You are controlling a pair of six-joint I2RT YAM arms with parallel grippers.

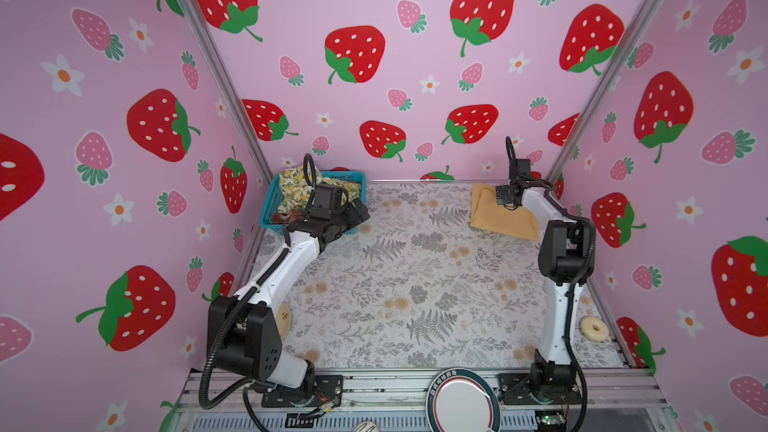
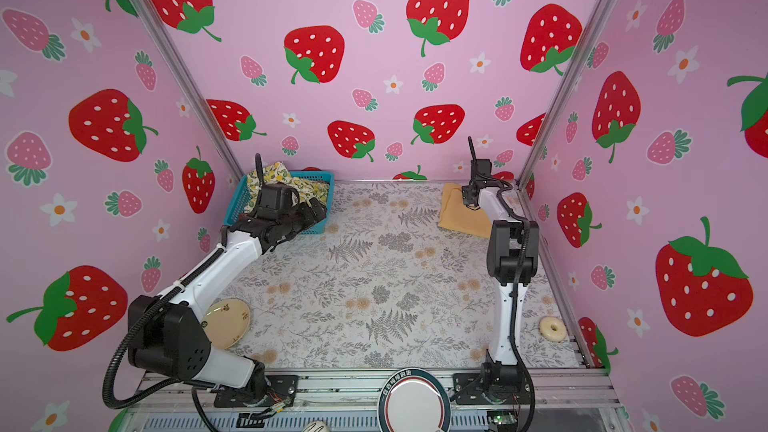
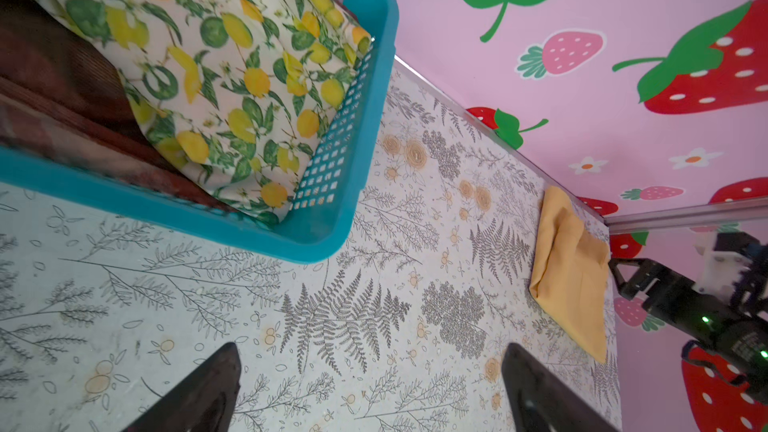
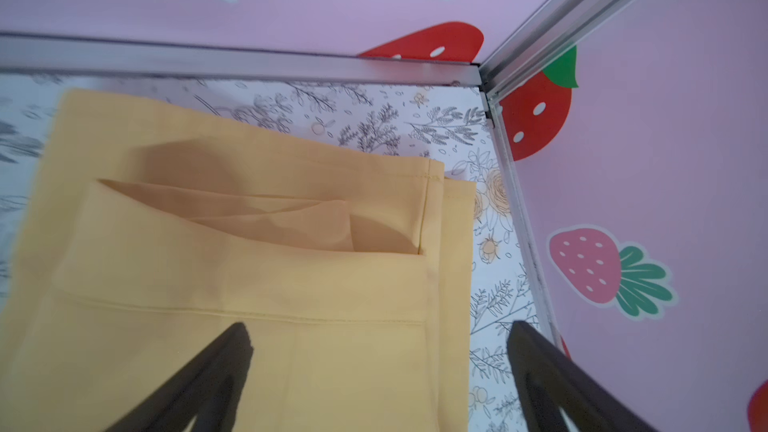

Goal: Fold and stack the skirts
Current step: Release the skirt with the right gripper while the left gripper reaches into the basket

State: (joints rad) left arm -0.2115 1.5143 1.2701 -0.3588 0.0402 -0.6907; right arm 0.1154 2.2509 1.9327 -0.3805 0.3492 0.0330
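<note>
A folded mustard-yellow skirt (image 1: 498, 218) (image 2: 459, 218) (image 4: 249, 263) lies at the back right corner of the table. My right gripper (image 4: 380, 330) (image 1: 508, 201) hovers well above its back part, open and holding nothing. The lemon-print skirt (image 1: 293, 191) (image 3: 232, 76) sits crumpled in the teal basket (image 1: 269, 201) (image 3: 374, 89) at the back left, on top of the red-brown plaid skirt (image 3: 62, 89). My left gripper (image 3: 370, 351) (image 2: 318, 209) is open beside the basket's front right corner, over the table, empty.
A cream plate (image 2: 226, 322) lies at the front left behind the left arm. A pale ring (image 1: 594, 329) rests at the front right edge. A round white disc (image 1: 461, 401) sits on the front rail. Pink walls with metal posts close three sides.
</note>
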